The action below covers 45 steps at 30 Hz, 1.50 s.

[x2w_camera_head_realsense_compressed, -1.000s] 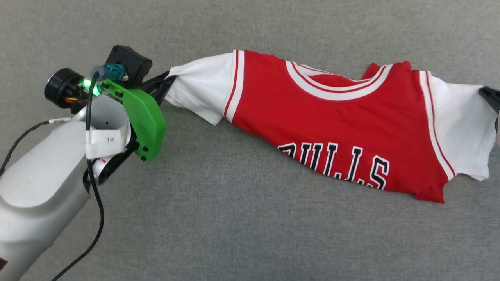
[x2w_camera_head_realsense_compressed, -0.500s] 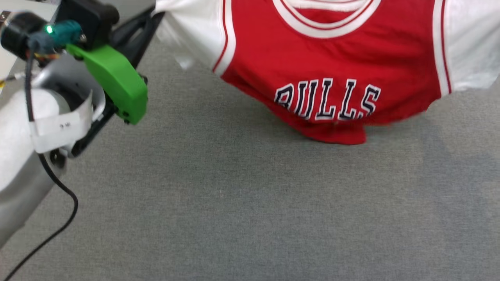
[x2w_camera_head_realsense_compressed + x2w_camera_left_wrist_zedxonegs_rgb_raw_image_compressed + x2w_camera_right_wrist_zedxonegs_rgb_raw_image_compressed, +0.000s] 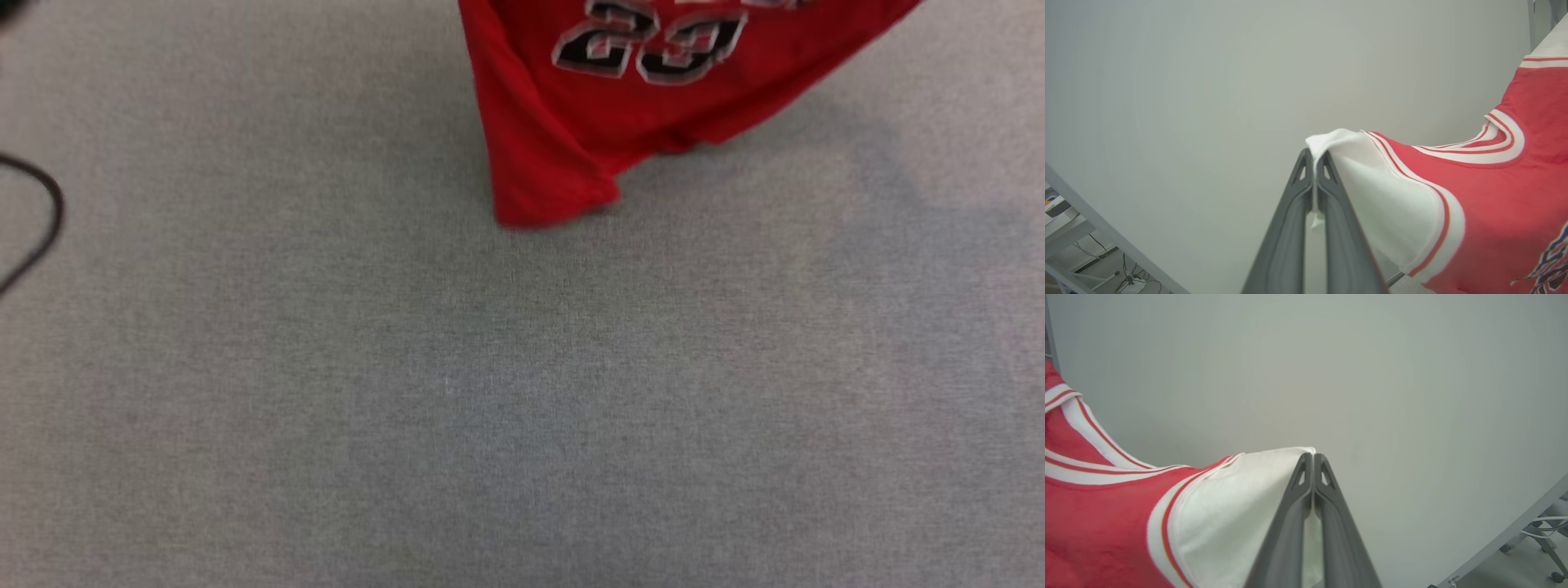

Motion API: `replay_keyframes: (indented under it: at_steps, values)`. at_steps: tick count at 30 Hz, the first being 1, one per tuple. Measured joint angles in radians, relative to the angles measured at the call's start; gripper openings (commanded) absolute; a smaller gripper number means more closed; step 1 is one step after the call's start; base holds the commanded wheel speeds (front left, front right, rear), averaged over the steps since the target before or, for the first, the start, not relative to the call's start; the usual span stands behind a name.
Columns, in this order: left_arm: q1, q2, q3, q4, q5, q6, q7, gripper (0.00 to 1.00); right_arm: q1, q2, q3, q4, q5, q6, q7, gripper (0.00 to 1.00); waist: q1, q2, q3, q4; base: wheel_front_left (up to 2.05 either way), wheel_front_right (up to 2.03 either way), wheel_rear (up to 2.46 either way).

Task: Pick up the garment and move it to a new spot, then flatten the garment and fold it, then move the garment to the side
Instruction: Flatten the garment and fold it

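Note:
The garment (image 3: 571, 114) is a red jersey with white sleeves; its lower part with black numbers hangs at the top of the head view, hem tip near the grey surface. In the left wrist view my left gripper (image 3: 1314, 157) is shut on the edge of one white sleeve (image 3: 1372, 179), the red body (image 3: 1502, 204) stretching away to the right. In the right wrist view my right gripper (image 3: 1312, 457) is shut on the other white sleeve (image 3: 1237, 498), the red body (image 3: 1098, 531) trailing left. Both sleeves are held up in front of a pale wall.
A grey cloth-covered table (image 3: 522, 392) spreads below the hanging hem. A black cable (image 3: 45, 220) loops at the left edge. Metal frame legs and floor cables (image 3: 1539, 526) show low in the wrist views.
Both grippers have lifted the jersey off the table; it now hangs with only its lower part in the head view. The left arm has left that view.

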Motion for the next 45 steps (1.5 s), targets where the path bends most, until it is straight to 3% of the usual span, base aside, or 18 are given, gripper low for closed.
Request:
replay_keyframes:
  at_steps: [10, 20, 28, 39, 45]
  values:
    - [-0.338, -0.096, 0.026, 0.259, 0.07, -0.059, -0.083, 0.0, -0.446, 0.089, 0.066, 0.229, -0.145, 0.0, -0.049, 0.0, 0.0001, 0.0, 0.16, 0.0, 0.0, 0.0, 0.0]
    - [-0.479, -0.128, 0.001, 0.456, 0.081, -0.082, -0.19, 0.0, -0.661, 0.155, 0.178, 0.456, -0.165, 0.0, -0.162, 0.0, 0.0002, 0.0, 0.231, -0.008, 0.0, 0.0, 0.0]
    - [-0.389, -0.136, -0.044, 0.54, 0.045, -0.089, -0.269, 0.0, -0.588, 0.172, 0.284, 0.547, -0.072, 0.0, -0.27, 0.0, 0.0002, 0.0, 0.216, -0.014, 0.0, 0.0, 0.0]
    - [-0.017, -0.128, -0.088, 0.589, -0.035, -0.086, -0.379, 0.0, -0.251, 0.207, 0.445, 0.569, 0.107, 0.0, -0.411, 0.0, 0.0001, 0.0, 0.1, -0.015, 0.0, 0.0, 0.0]
    - [0.275, -0.086, -0.091, 0.5, -0.093, -0.025, -0.428, 0.0, -0.02, 0.168, 0.553, 0.493, 0.186, 0.0, -0.446, 0.0, 0.0, 0.0, 0.01, -0.016, 0.0, 0.0, 0.0]
